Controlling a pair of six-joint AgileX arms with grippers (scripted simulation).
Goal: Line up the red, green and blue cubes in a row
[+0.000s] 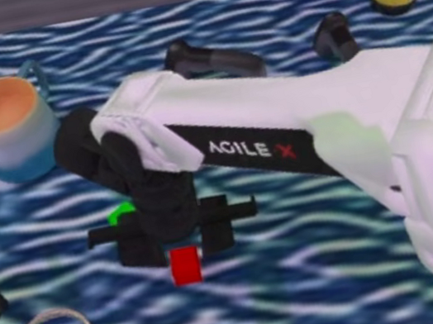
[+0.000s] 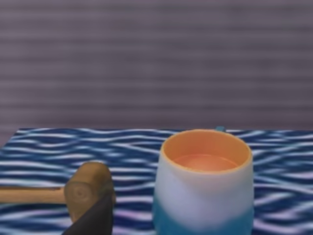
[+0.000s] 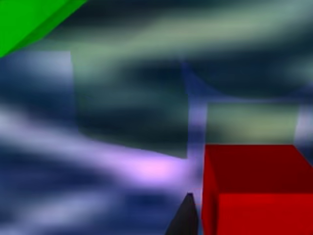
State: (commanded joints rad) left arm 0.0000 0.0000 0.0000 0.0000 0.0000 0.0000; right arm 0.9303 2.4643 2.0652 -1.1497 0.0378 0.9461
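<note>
Top view: my right pincer (image 1: 180, 234) hangs spread over the wave-patterned blue bench (image 1: 307, 297), small bright red cube (image 1: 186, 265) at its near edge, small bright green cube (image 1: 121, 213) peeking out behind. Left wrist view: white-and-blue mug (image 2: 203, 191), wooden mallet (image 2: 88, 191). Right wrist view: red cube beside one dark fingertip (image 3: 185, 218), ungripped.

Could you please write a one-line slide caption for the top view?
Right gripper low over the table between the green cube and red cube, mug at left.

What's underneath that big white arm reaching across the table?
Under the right arm's gripper a red cube sticks out, and a corner of the green cube shows beside it. No blue cube shows; the arm may cover it.
</note>
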